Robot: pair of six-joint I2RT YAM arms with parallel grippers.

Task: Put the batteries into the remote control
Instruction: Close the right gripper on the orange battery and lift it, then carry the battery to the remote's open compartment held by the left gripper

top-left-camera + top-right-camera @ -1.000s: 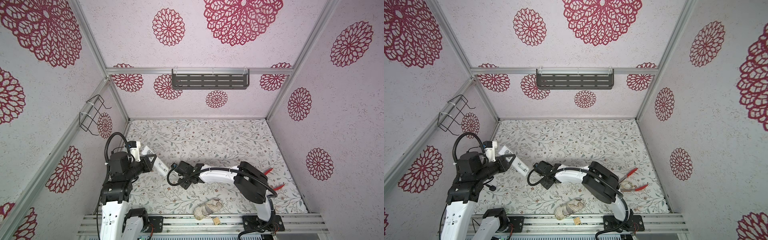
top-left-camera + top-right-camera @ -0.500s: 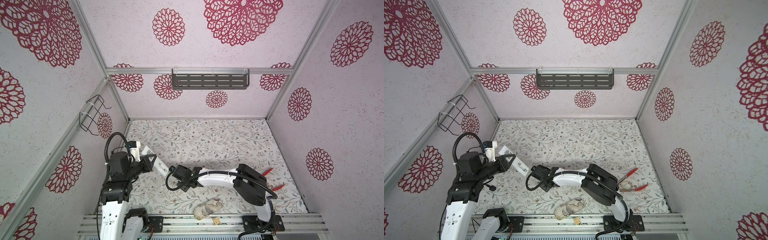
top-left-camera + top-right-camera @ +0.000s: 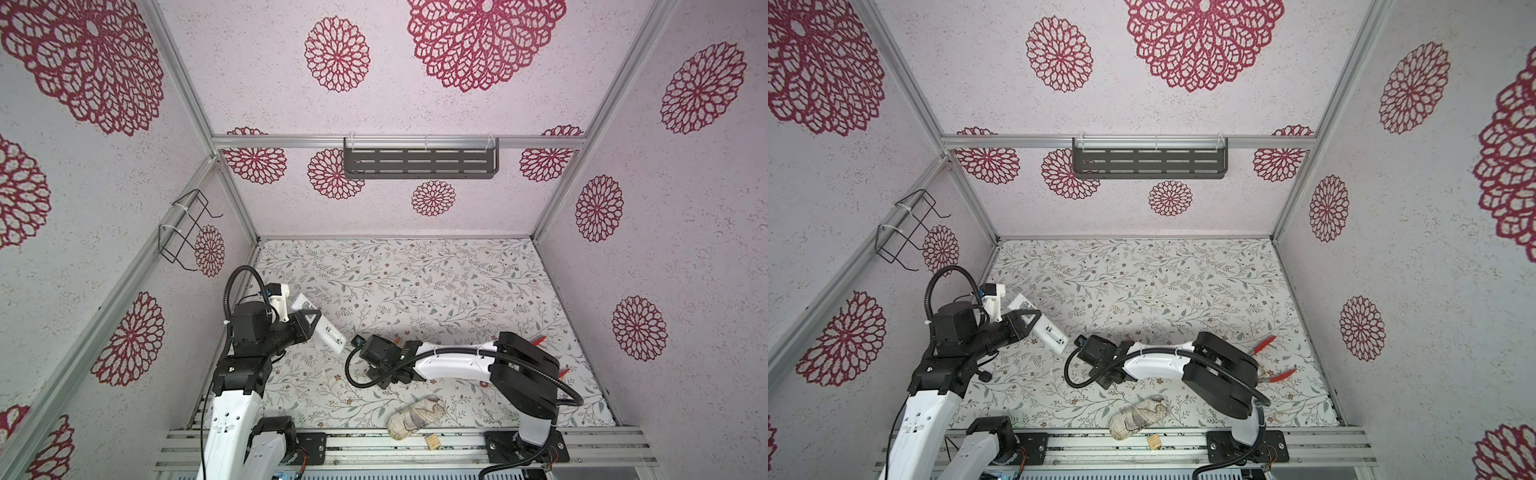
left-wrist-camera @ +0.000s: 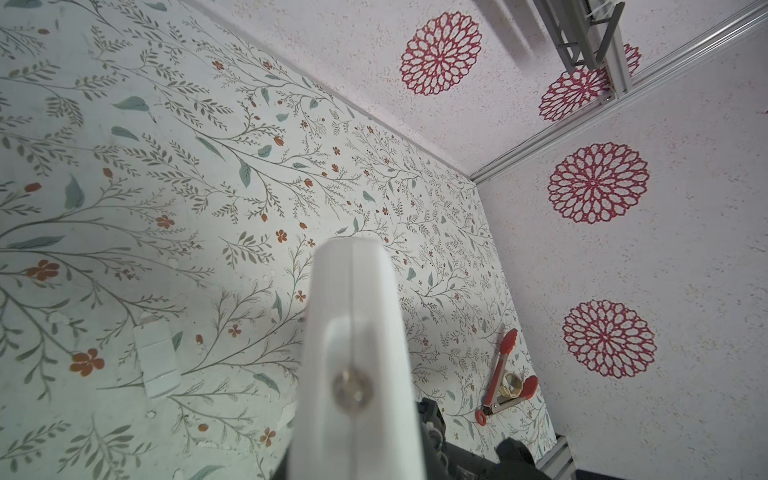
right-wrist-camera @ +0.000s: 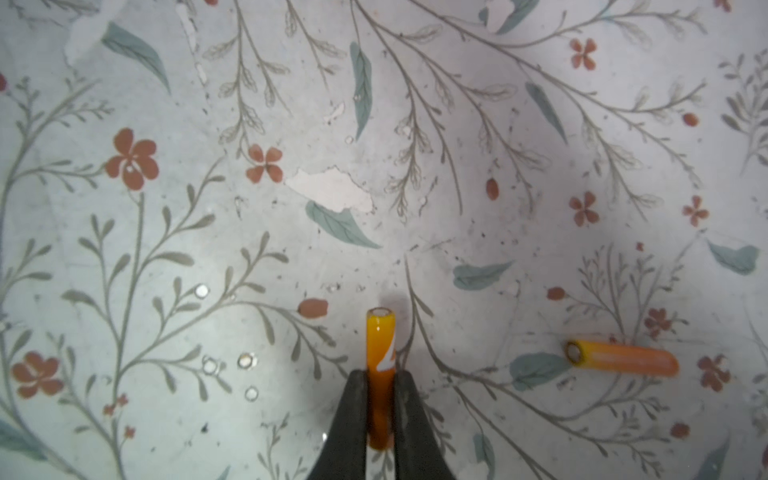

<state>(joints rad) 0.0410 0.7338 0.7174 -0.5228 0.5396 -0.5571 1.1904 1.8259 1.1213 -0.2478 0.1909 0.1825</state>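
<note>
**Step in hand: pick-up of the first cell, with the remote control [image 3: 328, 332] presented for loading.**

- **Remote control:** The left jaws are clenched across the remote control near its sticker end. They hold it clear of the bench [image 3: 415, 291], at the left of the work area in both top views.
- **Remote's axis:** Its long axis slants from the far left wall down toward the middle of the bench. The free end points at the right arm's wrist, and the sticker face is turned up.
- **Held battery:** The right jaws are grasping the held battery [image 5: 380, 336] by the half nearer the wrist, low over the bench. Whether it has left the surface cannot be told. Its long axis lies in line with the jaws, with the pale flat end pointing away from the wrist.
- **Second battery:** The second battery [image 5: 621, 358] lies flat on the bench, apart from the first and roughly crosswise to it.
- **White panel:** A white panel [image 4: 156, 361], probably the battery door, lies on the bench.

**Next move, as judged:** lift the cell and carry it to the remote's free end. Then align its axis with the bay and match polarity. A slip within the grip is the chief risk.
</note>
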